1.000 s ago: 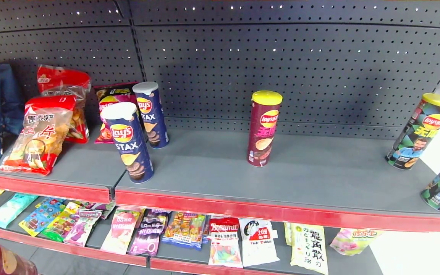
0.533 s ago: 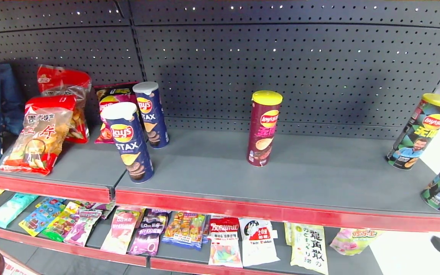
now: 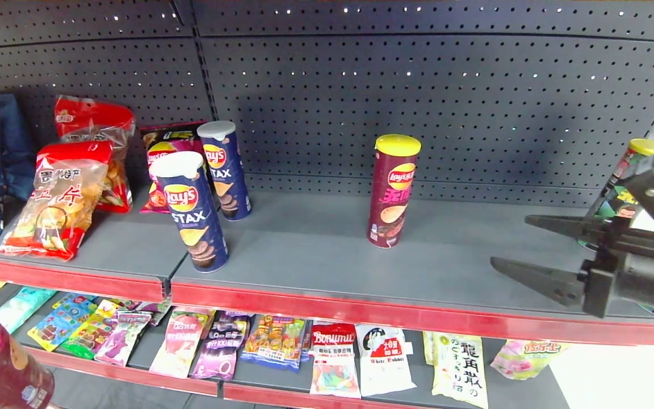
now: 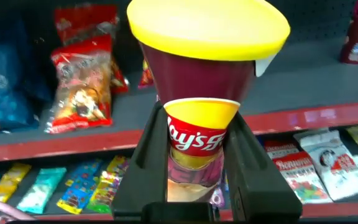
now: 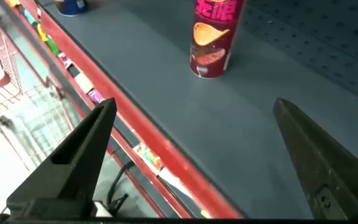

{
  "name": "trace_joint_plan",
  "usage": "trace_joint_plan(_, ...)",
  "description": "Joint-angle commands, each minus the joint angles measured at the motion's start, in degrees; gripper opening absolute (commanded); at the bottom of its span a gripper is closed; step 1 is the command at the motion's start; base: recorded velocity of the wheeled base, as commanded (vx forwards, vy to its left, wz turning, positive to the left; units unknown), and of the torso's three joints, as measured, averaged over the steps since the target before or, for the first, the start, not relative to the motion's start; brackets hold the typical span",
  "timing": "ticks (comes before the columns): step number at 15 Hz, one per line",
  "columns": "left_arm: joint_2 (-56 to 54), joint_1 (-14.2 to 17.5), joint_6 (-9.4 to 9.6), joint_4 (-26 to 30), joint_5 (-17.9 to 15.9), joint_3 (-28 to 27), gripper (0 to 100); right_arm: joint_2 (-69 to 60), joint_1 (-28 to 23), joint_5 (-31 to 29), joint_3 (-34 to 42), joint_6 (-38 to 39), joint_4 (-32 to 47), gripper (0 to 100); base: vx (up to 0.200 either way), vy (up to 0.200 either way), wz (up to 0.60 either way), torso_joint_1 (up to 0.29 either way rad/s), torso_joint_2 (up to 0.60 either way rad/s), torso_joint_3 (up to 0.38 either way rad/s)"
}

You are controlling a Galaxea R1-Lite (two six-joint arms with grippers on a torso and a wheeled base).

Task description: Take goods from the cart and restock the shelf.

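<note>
The front blue can and the rear blue can each carry a round red-and-yellow logo above white capitals. The maroon can shows the same logo over pink characters; the held can shows part of it. The red bag bears large red characters, a pale packet black brush characters

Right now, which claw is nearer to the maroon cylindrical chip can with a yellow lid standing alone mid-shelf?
Right. The right claw hangs open over the shelf, right of the standing can. The left claw, gripping a second maroon can, is low at the far left.
</note>
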Motion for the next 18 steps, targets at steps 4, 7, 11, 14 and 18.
trace_joint_plan(4, -0.22, -0.17, 0.06, -0.11, -0.17, 1.69, 0, 21.96, 4.99, -2.74, -15.95, 1.70, -2.54, 100, 0.000, 0.000, 0.00, 0.000, 0.00, 0.000)
trace_joint_plan(7, -0.13, -0.17, 0.06, -0.11, -0.08, 1.69, 0, 29.70, 5.34, -5.64, -23.86, 3.10, -5.44, 100, 0.000, 0.000, 0.00, 0.000, 0.00, 0.000)
trace_joint_plan(11, 0.04, -0.17, 0.14, -0.11, 0.00, 1.78, 0, 34.71, 6.05, -7.04, -30.18, 5.65, -5.53, 100, 0.000, 0.000, 0.00, 0.000, 0.00, 0.000)
trace_joint_plan(14, 0.39, -0.17, 0.23, -0.11, 0.00, 1.87, 0, 36.99, 6.05, -7.75, -32.47, 5.74, -5.88, 100, 0.000, 0.000, 0.00, 0.000, 0.00, 0.000)
trace_joint_plan(18, 0.92, -0.17, 0.23, -0.11, 0.00, 1.96, 0, 40.77, 6.05, -7.92, -37.74, 5.83, -5.88, 100, 0.000, 0.000, 0.00, 0.000, 0.00, 0.000)
